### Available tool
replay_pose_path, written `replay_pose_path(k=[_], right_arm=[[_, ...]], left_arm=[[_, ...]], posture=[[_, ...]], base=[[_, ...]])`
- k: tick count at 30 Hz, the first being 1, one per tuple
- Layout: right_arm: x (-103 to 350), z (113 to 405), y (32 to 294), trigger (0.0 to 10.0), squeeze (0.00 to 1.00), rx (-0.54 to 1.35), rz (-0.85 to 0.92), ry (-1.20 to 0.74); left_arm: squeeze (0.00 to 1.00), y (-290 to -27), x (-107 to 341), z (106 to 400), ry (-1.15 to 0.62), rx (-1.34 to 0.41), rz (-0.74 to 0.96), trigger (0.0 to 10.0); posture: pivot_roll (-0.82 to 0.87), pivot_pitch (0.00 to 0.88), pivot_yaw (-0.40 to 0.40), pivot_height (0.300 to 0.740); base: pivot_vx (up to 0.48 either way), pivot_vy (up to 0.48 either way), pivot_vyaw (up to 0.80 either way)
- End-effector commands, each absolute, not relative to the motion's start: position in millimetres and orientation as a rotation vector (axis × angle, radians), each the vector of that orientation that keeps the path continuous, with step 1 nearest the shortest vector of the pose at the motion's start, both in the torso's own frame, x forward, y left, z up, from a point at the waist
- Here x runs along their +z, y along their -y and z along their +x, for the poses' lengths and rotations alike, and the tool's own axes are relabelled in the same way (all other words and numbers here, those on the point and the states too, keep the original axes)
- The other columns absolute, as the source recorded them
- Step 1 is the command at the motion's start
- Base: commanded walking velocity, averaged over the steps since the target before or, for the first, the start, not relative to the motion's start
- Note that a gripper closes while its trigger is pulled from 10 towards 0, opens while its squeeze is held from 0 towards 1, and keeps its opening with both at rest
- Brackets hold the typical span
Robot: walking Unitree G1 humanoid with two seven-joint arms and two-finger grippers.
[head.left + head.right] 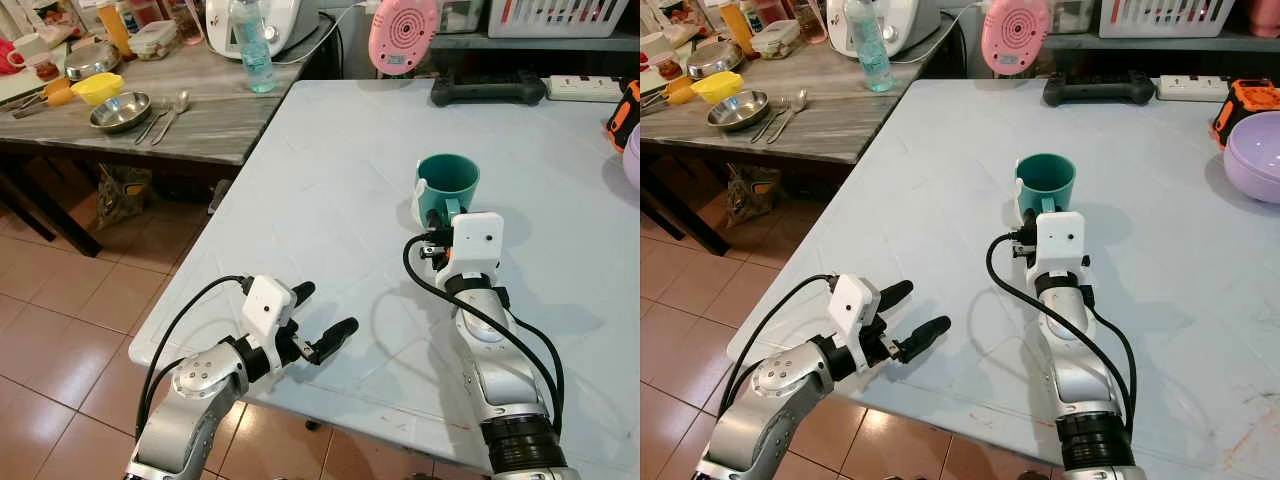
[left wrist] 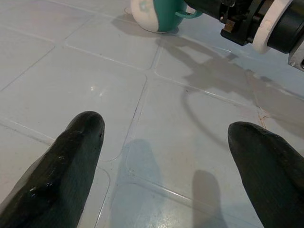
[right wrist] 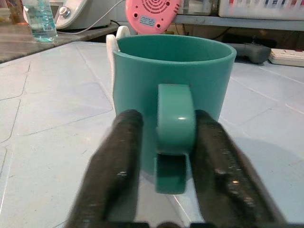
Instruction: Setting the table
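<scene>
While upright on the table (image 1: 330, 190), teal mug (image 1: 448, 182), handle between right hand's fingers.

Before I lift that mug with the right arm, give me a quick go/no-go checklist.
1. Right gripper fingers either side of the teal mug handle: ok.
2. Firm clamp on the handle: cannot tell.
3. Mug upright on the table: ok.
4. Mug empty: cannot tell, its bottom is hidden.
5. Left gripper open and away from the mug, near the table's front edge: ok.
6. Power strip far from the mug: ok.
</scene>
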State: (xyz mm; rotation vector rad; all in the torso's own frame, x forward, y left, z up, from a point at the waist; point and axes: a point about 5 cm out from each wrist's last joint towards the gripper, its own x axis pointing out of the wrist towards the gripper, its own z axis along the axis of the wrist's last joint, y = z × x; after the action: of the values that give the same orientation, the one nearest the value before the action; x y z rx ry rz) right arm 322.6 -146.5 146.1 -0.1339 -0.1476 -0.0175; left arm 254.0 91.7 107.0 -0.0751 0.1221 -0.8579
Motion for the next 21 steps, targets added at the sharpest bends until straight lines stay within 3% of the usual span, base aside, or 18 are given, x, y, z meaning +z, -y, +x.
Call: replay_pose_path(k=[1,21], right_arm=[[149,324,143,0.0,0.00,-0.017,-0.118,0.160],[154,319,154,0.0,0.00,-0.039,-0.155,0.191]], left_arm=[[0.00,-95,106,255,-0.129,-0.848,-0.055,10.0],[0.00,-97,109,262,-0.112,-0.839,-0.105,10.0]], posture=[[-0.10,0.111,0.146,0.740],[-0.12,0.081,0.118,0.740]], base=[[0.000,0.000,0.00],[0.000,0.000,0.00]])
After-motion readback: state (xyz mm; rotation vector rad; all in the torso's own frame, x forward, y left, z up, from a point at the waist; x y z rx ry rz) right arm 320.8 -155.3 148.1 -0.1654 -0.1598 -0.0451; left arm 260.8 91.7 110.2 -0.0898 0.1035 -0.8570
